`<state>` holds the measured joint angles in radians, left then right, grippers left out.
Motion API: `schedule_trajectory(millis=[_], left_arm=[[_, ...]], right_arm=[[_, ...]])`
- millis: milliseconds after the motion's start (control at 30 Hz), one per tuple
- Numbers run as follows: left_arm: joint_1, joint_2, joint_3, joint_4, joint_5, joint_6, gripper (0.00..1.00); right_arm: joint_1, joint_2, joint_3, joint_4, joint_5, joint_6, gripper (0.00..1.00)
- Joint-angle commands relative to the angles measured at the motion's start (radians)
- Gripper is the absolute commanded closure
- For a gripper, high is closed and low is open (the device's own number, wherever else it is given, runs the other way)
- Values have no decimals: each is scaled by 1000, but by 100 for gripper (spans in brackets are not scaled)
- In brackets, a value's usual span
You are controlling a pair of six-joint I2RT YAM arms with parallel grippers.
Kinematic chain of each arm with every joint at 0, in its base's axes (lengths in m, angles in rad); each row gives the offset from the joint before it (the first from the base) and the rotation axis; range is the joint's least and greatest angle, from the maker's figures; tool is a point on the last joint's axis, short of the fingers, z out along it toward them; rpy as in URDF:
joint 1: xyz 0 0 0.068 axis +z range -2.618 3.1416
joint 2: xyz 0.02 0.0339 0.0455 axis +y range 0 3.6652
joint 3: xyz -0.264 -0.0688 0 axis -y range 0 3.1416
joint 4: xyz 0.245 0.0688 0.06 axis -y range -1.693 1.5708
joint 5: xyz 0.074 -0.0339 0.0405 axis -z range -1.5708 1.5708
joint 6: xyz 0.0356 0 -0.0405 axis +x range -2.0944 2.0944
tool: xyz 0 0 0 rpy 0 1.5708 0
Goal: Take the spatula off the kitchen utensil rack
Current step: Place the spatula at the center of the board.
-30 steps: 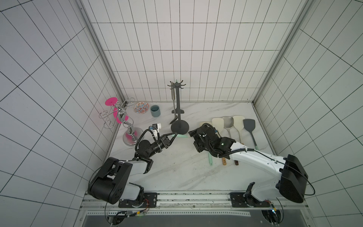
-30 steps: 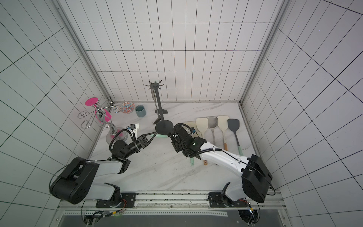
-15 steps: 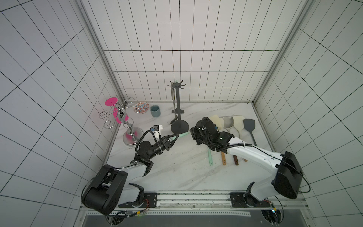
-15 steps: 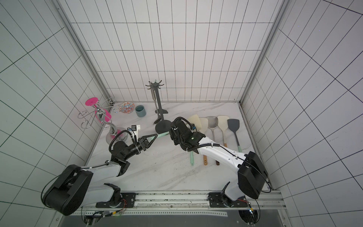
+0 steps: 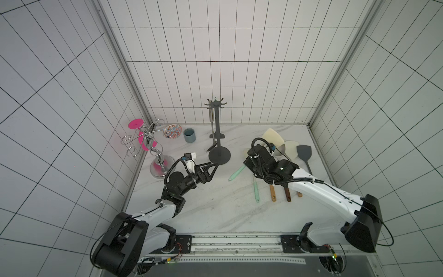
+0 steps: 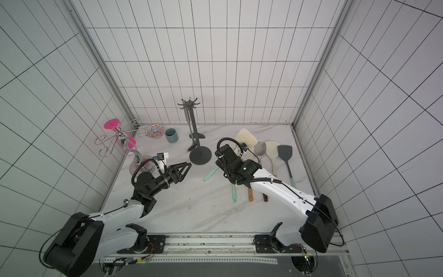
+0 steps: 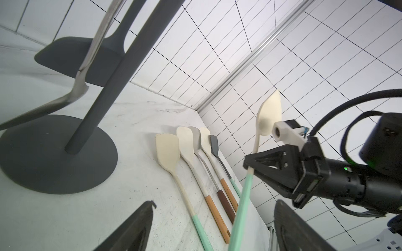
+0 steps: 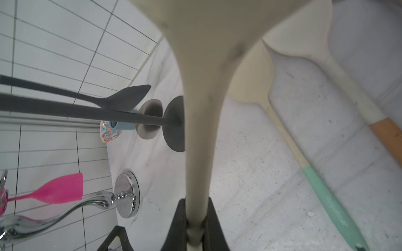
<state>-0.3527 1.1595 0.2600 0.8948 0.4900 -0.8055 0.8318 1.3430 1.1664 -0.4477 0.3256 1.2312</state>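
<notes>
both top views overlook the whole table (image 5: 215, 206); wrist views sit close.

My marble table (image 5: 215, 211) carries the kitchen utensil rack (image 5: 219, 156) far centre, chrome stand (image 5: 161, 166) left, bowl (image 5: 172, 131) and cup (image 5: 189, 135) far left, spatulas (image 5: 304, 153) right.

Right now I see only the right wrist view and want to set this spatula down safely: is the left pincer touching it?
Observer: No. The left pincer is open, its fingers clear of the spatula's mint handle.
Operator: Where does my pincer grip it?
Observer: The right pincer is shut where the cream neck meets the mint.
Operator: How many utensils lie on the table?
Observer: Five utensils, in a row on the table's right side.
</notes>
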Motion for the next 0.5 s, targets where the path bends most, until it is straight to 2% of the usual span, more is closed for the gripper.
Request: schedule_trajectory(millis=[0,200,367,467], left_arm=[[0,-23,13,-66,-60,33,12],[0,-48,3,-109,-112,44,11],[3,-87,-1,-177,-174,52,11],[3,-116,-6,-208,-203,54,11]], right_arm=[[-5,-106,-71,177,-20,-432,100],[-3,-116,-53,2,-54,-627,100],[-3,-91,-79,-22,-140,-715,100],[-2,-51,-90,-23,-172,-712,100]])
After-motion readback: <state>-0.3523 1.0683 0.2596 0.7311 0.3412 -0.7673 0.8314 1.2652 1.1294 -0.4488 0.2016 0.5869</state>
